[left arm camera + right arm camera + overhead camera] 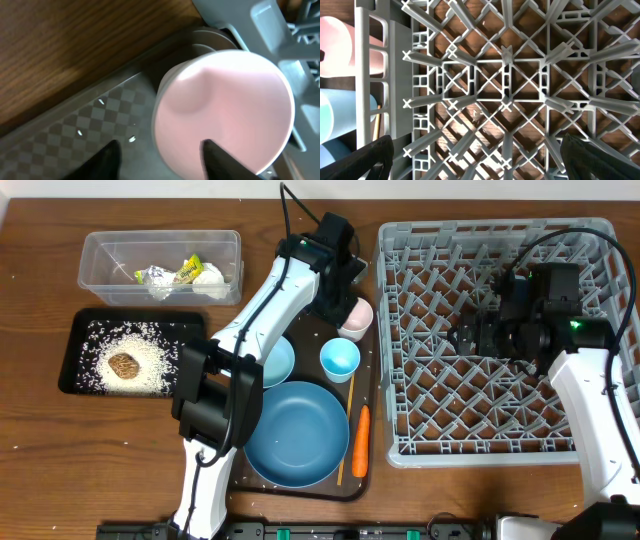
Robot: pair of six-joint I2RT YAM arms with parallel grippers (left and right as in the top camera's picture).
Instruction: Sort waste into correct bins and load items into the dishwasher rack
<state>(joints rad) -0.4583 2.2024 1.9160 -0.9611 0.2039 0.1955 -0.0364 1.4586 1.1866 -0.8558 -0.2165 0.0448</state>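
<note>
From overhead, your left arm (285, 285) reaches across the serving tray (240, 480) to the pink cup (356, 318). The cup stands in the tray's far right corner, just beside the dishwasher rack (600, 450). Your right arm (590, 380) hangs over the middle of the rack. The carrot (361, 442) lies unsorted on the tray beside the blue plate (297, 432).

In the left wrist view, the left pincer (161, 161) is apart. One finger (217, 160) is over the cup's mouth and the other is outside its wall; I cannot tell whether either touches. You look to be at the grasp, ready to load this cup. Next you need to close on the wall, then lift it clear of the tray lip and the rack rim.

In the right wrist view, the right pincer (485, 162) is spread wide and holds nothing. It hangs above bare lattice, which looks like free room for the cup.
</note>
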